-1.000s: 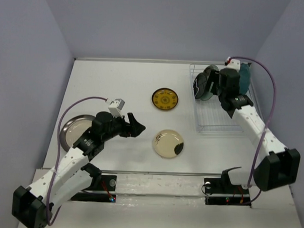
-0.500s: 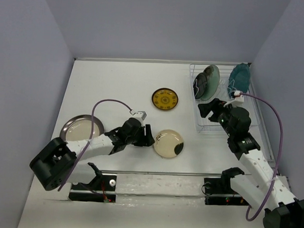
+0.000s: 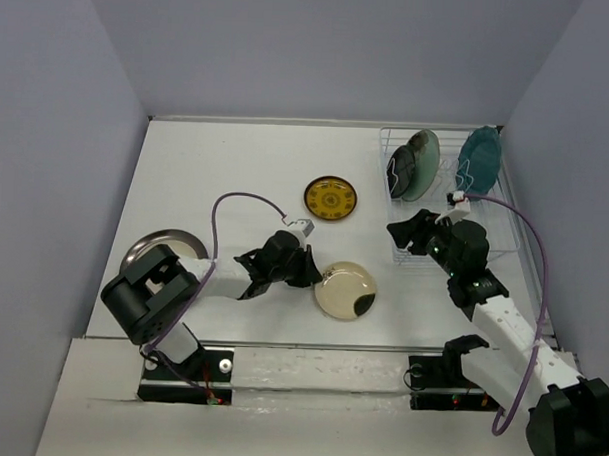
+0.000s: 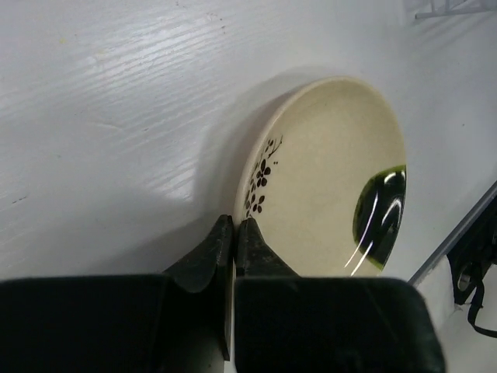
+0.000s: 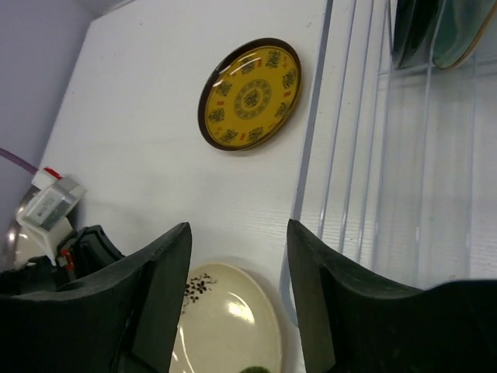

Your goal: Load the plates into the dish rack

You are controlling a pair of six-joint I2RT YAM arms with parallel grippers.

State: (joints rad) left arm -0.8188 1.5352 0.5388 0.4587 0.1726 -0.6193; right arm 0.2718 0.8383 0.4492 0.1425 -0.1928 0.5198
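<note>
The left gripper (image 4: 235, 225) is pinched fully shut at the rim of the cream plate (image 4: 326, 179), lower centre of the top view. It apparently grips the rim, so lifting could tilt the plate. The right gripper (image 5: 239, 229) gapes empty by the upper-right dish rack (image 5: 404, 155).

- Counter (image 3: 237, 166): white and flat, closed in by pale lilac panels at 9, 12 and 3 o'clock.
- Dish rack (image 3: 441, 173): white wire, resting on the counter in the far corner at 2 o'clock, one side along the 3 o'clock panel.
- Yellow patterned plate (image 3: 331, 198): face up, dark-rimmed, at 12 o'clock of the counter's middle, near the rack but apart from it.
- Cream plate (image 3: 345, 290): dark blotch at its 5 o'clock rim. It sits at 5 o'clock of the middle, close to the near edge and apart from the yellow plate.
- Grey metallic plate (image 3: 156, 243): at 8 o'clock, near the 9 o'clock panel; only part of it shows.
</note>
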